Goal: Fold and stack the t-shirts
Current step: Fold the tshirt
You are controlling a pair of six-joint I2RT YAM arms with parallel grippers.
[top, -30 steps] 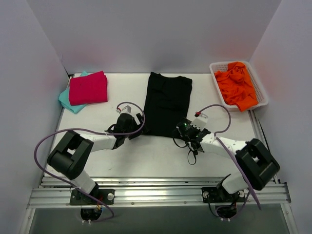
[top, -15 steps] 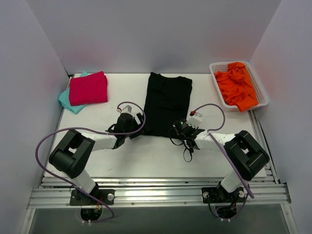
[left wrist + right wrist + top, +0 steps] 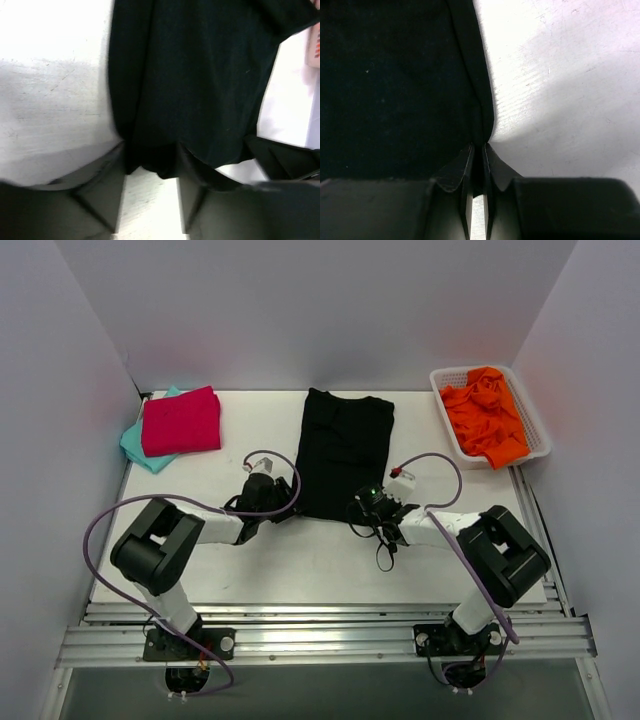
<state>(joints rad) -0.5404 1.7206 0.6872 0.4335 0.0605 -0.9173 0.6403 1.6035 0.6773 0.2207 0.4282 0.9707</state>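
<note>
The black t-shirt [image 3: 342, 452] lies in a long folded strip at mid-table. My left gripper [image 3: 283, 502] is at its near left corner. In the left wrist view the black t-shirt [image 3: 200, 85] has its hem bunched between the left gripper's [image 3: 150, 167] fingertips, whose jaws stand partly apart with bare table showing between them. My right gripper [image 3: 358, 508] is at the near right corner. There the right gripper [image 3: 479, 150] is shut on the edge of the black t-shirt [image 3: 390, 85]. A folded magenta-pink t-shirt [image 3: 181, 420] rests on a teal t-shirt [image 3: 135, 445] at the back left.
A white basket [image 3: 540, 435] holding crumpled orange cloth [image 3: 485, 415] stands at the back right. White walls close in the table on three sides. Both arms' cables [image 3: 430, 462] loop above the table near the shirt's near edge.
The right gripper slid to the shirt's near right corner and closed on its edge. The left jaws narrowed around the hem at the near left corner.
</note>
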